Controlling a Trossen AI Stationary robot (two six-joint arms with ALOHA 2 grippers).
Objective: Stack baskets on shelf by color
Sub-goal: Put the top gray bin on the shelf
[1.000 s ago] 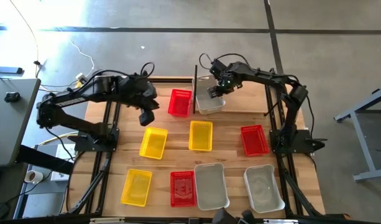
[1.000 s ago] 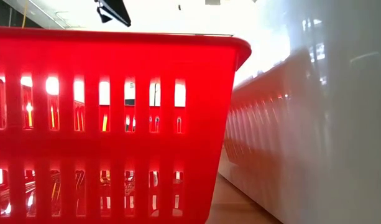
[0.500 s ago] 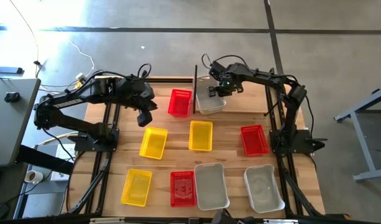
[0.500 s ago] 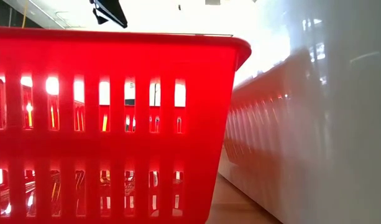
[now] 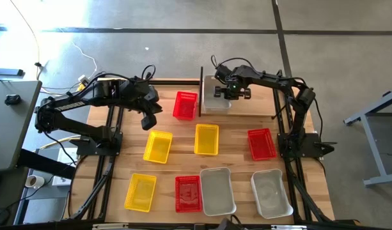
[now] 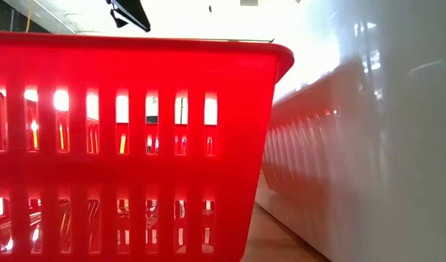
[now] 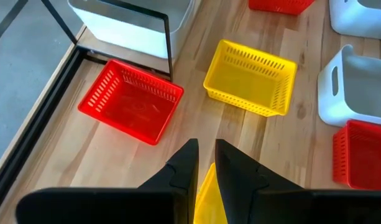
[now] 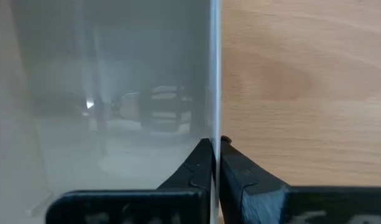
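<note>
My right gripper [image 5: 230,90] is shut on the thin wall of a clear basket [image 5: 215,97] at the table's far edge, right of the shelf's black post [image 5: 201,89]. In the right wrist view its fingers [image 8: 206,163] pinch the basket's rim [image 8: 216,74]. A red basket [image 5: 185,105] sits just left of that post. My left gripper [image 5: 149,119] hovers left of the red basket, above a yellow basket [image 5: 158,146]. Its fingertips [image 7: 188,163] leave only a narrow gap and hold nothing. The shelf's rods [image 7: 169,43] frame the clear basket [image 7: 131,25].
On the table lie two more yellow baskets [image 5: 206,139] [image 5: 140,191], two red ones [image 5: 261,143] [image 5: 188,193] and two clear ones [image 5: 217,190] [image 5: 271,193]. The low view is filled by a red basket [image 6: 135,145] and a clear wall [image 6: 368,145].
The right gripper went from open to shut on the clear basket's wall, and the basket slid slightly toward the far edge. The left arm barely moved.
</note>
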